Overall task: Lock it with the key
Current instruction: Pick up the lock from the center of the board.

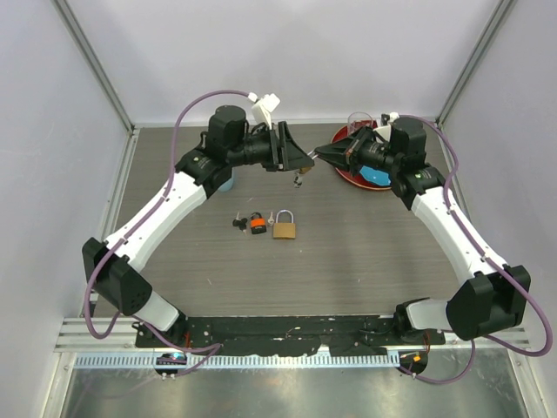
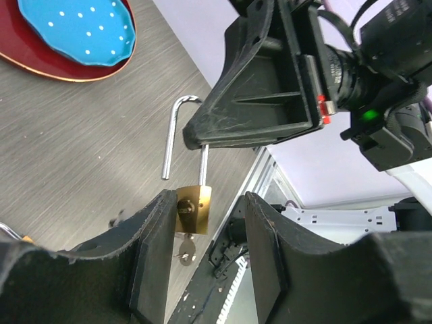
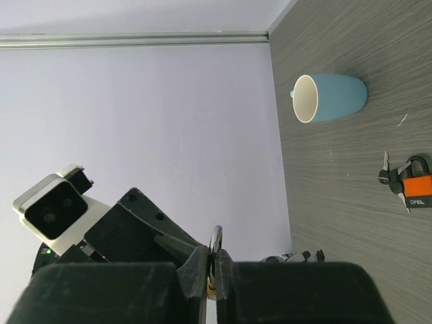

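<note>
On the gray table (image 1: 392,252) the key (image 1: 252,223) lies left of the big brass padlock (image 1: 285,228). The left wrist view shows the right gripper (image 2: 197,138) pinching the tiny padlock (image 2: 192,209), with the left gripper (image 2: 208,202) apart.

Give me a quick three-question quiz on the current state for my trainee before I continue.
1. True or false: the right gripper has its jaws shut on the shackle of the small brass padlock.
2. Where is the orange and black padlock? A, in the right gripper; B, on the table beside the big brass padlock; C, hanging from the small brass padlock.
3. In one word, how do the jaws of the left gripper stand?
Key: 1 true; 2 B; 3 open.
</note>
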Tool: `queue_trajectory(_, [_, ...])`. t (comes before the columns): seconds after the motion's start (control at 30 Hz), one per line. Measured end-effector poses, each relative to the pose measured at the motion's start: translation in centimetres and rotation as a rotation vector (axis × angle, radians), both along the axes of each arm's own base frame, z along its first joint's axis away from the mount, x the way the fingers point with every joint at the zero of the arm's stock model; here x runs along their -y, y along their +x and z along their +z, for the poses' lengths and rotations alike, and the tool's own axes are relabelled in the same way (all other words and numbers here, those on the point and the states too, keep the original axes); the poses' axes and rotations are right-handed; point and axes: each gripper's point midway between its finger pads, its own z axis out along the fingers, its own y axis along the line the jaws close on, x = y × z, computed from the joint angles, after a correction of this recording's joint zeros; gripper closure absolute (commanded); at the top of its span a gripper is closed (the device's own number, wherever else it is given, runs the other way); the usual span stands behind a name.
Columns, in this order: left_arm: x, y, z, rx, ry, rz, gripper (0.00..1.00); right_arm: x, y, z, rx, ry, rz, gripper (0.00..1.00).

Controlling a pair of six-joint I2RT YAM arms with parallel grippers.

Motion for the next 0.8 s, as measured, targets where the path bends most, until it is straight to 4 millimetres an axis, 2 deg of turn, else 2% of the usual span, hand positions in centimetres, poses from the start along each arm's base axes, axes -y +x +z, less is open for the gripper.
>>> queue_trajectory(0.1, [0.0, 0.0, -0.8, -0.012, 0.013, 0.004, 0.53, 0.0, 0.0, 0.3, 0.0, 0.009, -0.004, 0.98])
queue_trajectory(0.23, [0.1, 0.0, -1.3, -0.019, 0.023, 0.01, 0.63, 0.1, 0.0, 0.6, 0.008, 0.019, -0.007, 0.99])
queue_trajectory(0.4, [0.1, 0.0, -1.4, -0.018, 0.024, 0.014, 0.7, 0.2, 0.0, 1.0, 0.014, 0.027, -0.012, 0.98])
queue_trajectory(0.6, [0.5, 0.0, -1.0, 0.0, 0.007, 0.009, 0.92, 0.3, 0.1, 0.9, 0.009, 0.03, -0.016, 0.99])
queue_trajectory(0.63, [0.5, 0.0, -1.0, 0.002, 0.003, 0.009, 1.0, 0.3, 0.1, 0.9, 0.009, 0.03, -0.017, 0.99])
queue_trajectory(0.8, [0.7, 0.0, -0.8, 0.003, -0.008, 0.007, 1.0, 0.4, 0.2, 1.0, 0.007, 0.032, -0.021, 0.99])
